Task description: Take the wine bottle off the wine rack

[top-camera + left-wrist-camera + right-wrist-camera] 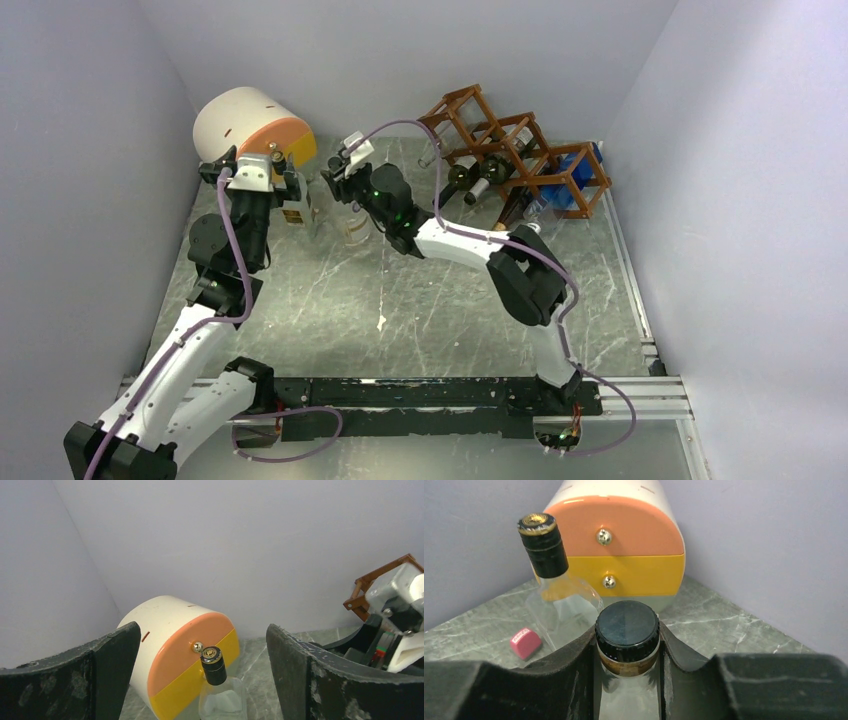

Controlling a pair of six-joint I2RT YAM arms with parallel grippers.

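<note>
right gripper [627, 647] pinches the neck of a bottle [627, 625] well apart from the rack [520, 150]; left gripper [202, 650], farther off, is spread.

The wine rack [520, 150] is reddish-brown wood with a dull sheen. The counter [400, 300] looks like polished grey-green stone with pale veins. The wine bottle [627, 625] is clear glass under a smooth black cap. The right end effector [627, 647] is matt black, rough and pale-speckled. The cylinder [624, 525] is glossy plastic with shiny metal knobs [604, 536].
</note>
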